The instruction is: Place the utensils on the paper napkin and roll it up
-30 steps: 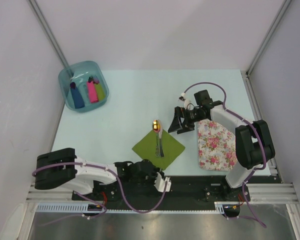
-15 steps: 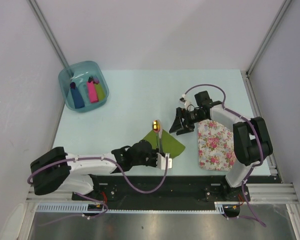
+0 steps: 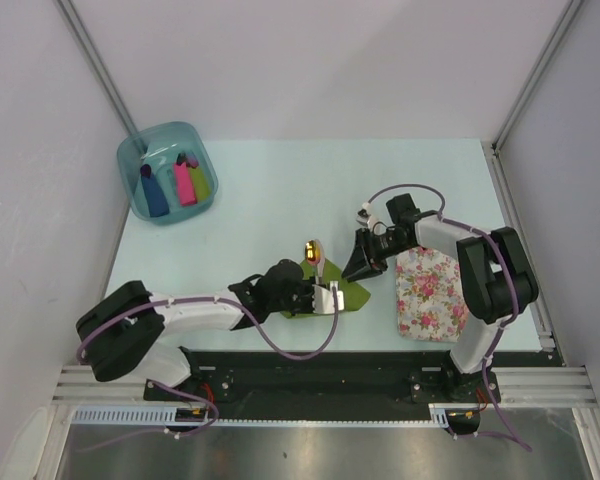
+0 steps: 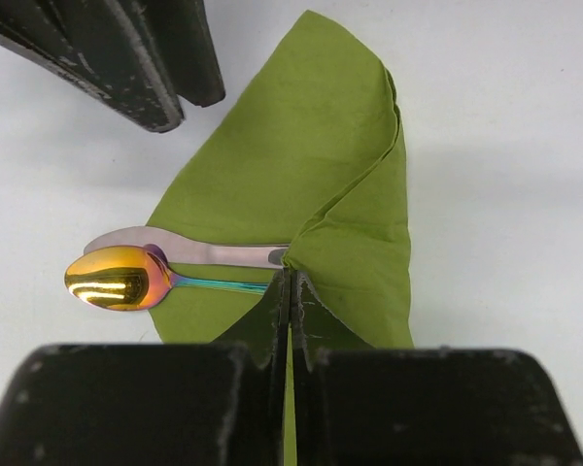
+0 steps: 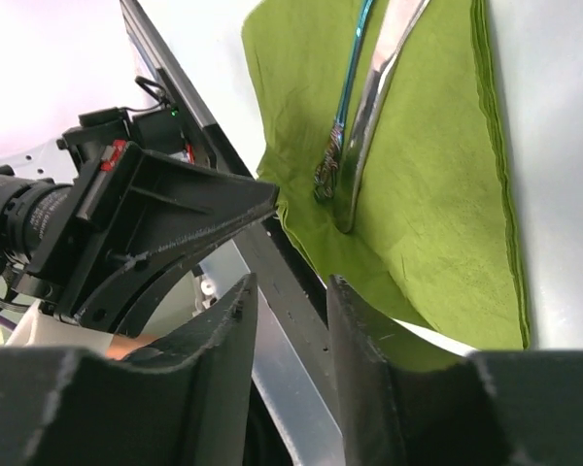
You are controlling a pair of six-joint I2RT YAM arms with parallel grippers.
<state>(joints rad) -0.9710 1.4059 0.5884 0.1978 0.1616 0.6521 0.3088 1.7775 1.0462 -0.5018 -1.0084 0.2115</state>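
Counter [image 3: 280, 190], pale blue-green, seen from above with both arm bases at the bottom edge. At the far left corner sits a teal bin [image 3: 130, 190] holding a blue, a pink and a lime roll. On the right lies a white floral mat [image 3: 430, 295], partly under the right arm. Between them, near the front edge, is the paper napkin [image 3: 354, 295], olive green. The utensils [image 3: 314, 250] lie on it, with a gold spoon bowl sticking out past its far edge. The left gripper [image 3: 318, 288] sits over the napkin's near side and hides much of it. The right gripper [image 3: 358, 268] hangs just beside the napkin's right edge.

Left wrist view: I see the left gripper [image 4: 290, 301] clenched, its tips pinching a corner of the napkin [image 4: 301, 146] that is folded up and over the sheet. The fold hides the utensils' [image 4: 185, 254] handle ends from this view. An iridescent gold spoon and a silvery piece lie side by side. Two dark fingers [image 4: 126, 68] of the right gripper fill the top left corner.

Right wrist view: the right gripper [image 5: 287, 325] is released, with a clear gap between its fingers and nothing in it. Beyond lies the napkin [image 5: 437, 194] with the utensils [image 5: 364, 116] on it. The left arm's black wrist blocks the left side, and I can make out a small red patch on it, too blurred to read.
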